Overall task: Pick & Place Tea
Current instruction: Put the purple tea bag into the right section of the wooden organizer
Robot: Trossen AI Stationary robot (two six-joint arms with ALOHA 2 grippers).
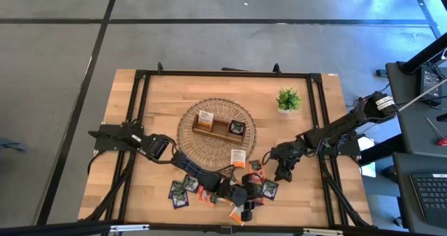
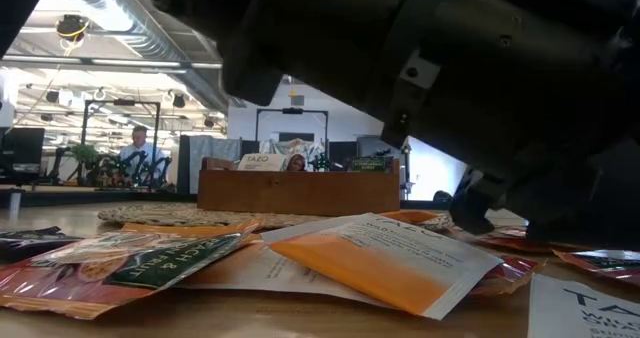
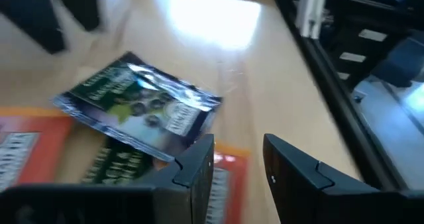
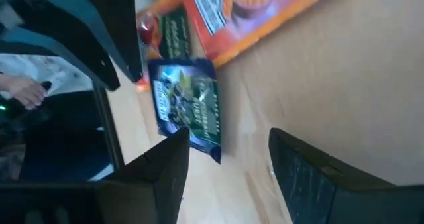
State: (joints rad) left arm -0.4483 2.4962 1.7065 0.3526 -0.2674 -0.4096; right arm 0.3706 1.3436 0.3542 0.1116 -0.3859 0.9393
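Down over the heap of tea sachets (image 1: pixel 223 188) at the near edge of the tabletop (image 1: pixel 126 110), the left gripper (image 1: pixel 241 195) hangs low with its jaws parted and nothing between them. Its wrist view shows a dark green sachet (image 3: pixel 142 105) lying just ahead of the fingers (image 3: pixel 199 161), overlapping orange ones on the bare wood. The right gripper (image 1: pixel 283 167) sits just beside the pile's right end, jaws wide apart and empty as well; the same kind of dark sachet (image 4: pixel 189 108) lies flat between and beyond its fingers. Behind the pile, the woven basket (image 1: pixel 190 135) holds the wooden tray (image 1: pixel 215 128), with a sachet standing in each end compartment. One white and orange sachet (image 1: pixel 238 157) rests on the basket's near rim. The small potted plant (image 1: pixel 288 100) stands well apart, toward the far right.
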